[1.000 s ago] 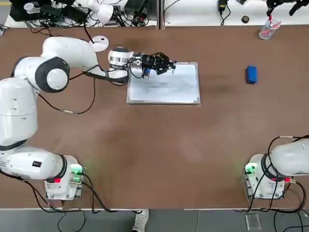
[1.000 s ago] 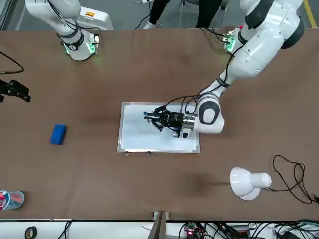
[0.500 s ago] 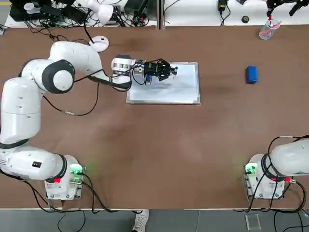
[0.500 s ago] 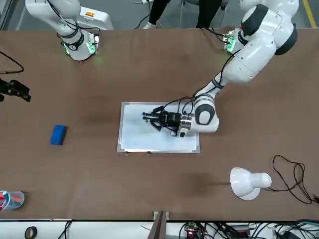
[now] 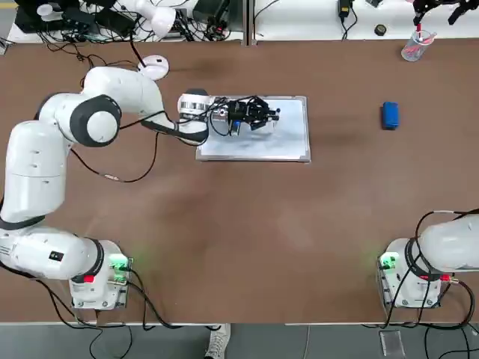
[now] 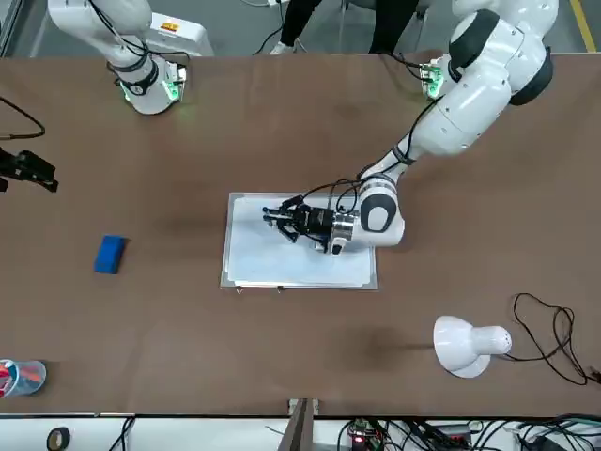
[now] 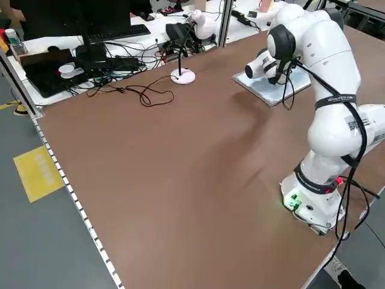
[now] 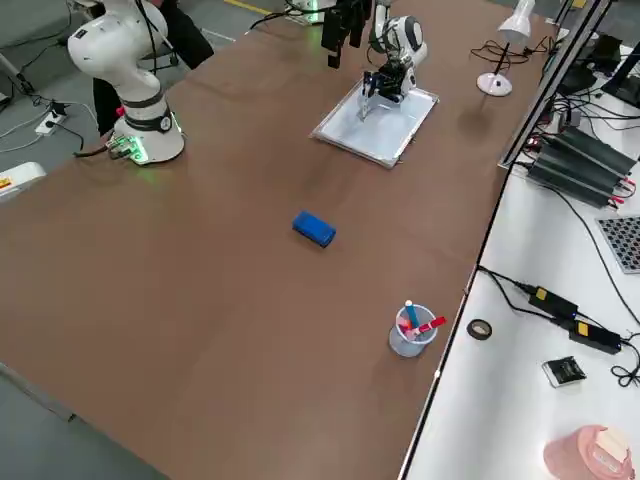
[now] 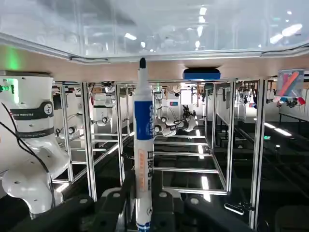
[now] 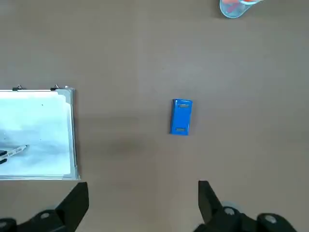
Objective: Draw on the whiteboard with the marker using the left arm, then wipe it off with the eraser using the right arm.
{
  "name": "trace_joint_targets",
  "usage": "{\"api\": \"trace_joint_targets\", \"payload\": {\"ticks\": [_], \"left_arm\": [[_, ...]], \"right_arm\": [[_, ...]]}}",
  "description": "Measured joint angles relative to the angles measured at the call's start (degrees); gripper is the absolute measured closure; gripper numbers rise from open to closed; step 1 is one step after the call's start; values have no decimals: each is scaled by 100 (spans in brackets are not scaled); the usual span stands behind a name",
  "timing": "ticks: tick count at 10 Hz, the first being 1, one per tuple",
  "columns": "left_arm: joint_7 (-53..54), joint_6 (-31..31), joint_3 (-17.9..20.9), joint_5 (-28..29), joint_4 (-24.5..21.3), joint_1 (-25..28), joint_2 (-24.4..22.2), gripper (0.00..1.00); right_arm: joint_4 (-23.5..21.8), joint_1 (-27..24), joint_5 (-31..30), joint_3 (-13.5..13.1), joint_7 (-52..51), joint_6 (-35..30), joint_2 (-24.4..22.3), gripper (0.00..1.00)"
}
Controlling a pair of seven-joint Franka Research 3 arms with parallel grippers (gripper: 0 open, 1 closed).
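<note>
Marker [image 9: 144, 159], one, slim and white with a blue band: was held upright in the left wrist view, dark tip directed away from the grip. Whether the tip met the board could not be told.

Left gripper [image 9: 145, 198], one, black: was over the whiteboard, its two fingers closed on the marker's barrel, with no more gap than the pen took up.

Whiteboard [image 5: 254, 151], one, thin silver-grey frame: lay flat on the table [image 5: 247, 239] beneath the left gripper. No drawn line could be made out on the visible part.

Eraser [image 10: 181, 117], one, bright blue block: lay on the table well apart from the board, on the right arm's side, unheld.

Right gripper [image 10: 144, 200], one, black: was parked above the table, its fingers wide apart and nothing between them.

Clear cup [image 8: 412, 332], one, with pens in it: stood beyond the eraser, near the table's far edge.

Step in hand, as judged: the drawing stage, at or near its first stroke; wiping not begun. The next move called for the tip to be brought lightly to the surface and drawn along it, the grip kept firm lest the slim barrel swivel under pressure.
</note>
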Motion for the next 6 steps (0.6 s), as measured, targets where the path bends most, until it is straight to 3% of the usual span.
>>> {"api": "trace_joint_targets", "payload": {"ticks": [6], "left_arm": [[205, 66, 64, 0, 13, -110, 67, 83]], "right_arm": [[0, 0, 0, 0, 2, 0, 0, 0]]}}
